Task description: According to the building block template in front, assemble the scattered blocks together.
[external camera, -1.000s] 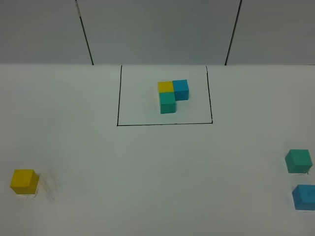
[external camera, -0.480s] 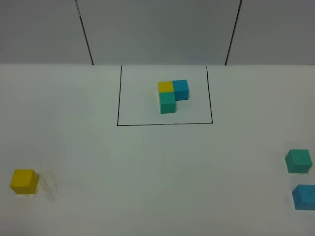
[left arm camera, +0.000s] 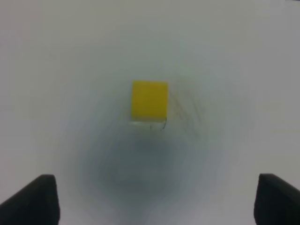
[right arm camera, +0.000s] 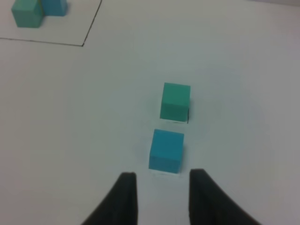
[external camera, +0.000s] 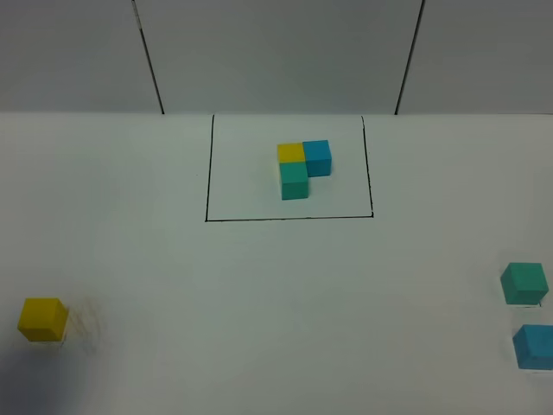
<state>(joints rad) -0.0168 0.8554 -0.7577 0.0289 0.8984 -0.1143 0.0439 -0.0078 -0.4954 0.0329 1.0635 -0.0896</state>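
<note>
On the white table point(external camera: 259, 303) the building block template point(external camera: 302, 169) stands at the far side, inside a thin black rectangle point(external camera: 289, 218): a yellow, a blue and a teal-green cube, joined in an L. The three scattered blocks lie apart from each other near the front. The yellow cube point(external camera: 42, 319) is alone at the left. The teal-green cube point(external camera: 524, 283) and the blue cube point(external camera: 536, 346) are at the right edge, near each other but not touching. The left gripper point(left arm camera: 159, 201) is released, with its two fingers spread wide. It hangs above the table, and the yellow cube point(left arm camera: 149, 100) lies ahead of it, untouched. The right gripper point(right arm camera: 161, 180) is also released and holds nothing. Its fingers stand just before the blue cube point(right arm camera: 166, 150), and the teal-green cube point(right arm camera: 175, 101) lies just beyond that one. A corner of the template point(right arm camera: 33, 11) shows far off in this wrist view.
</note>
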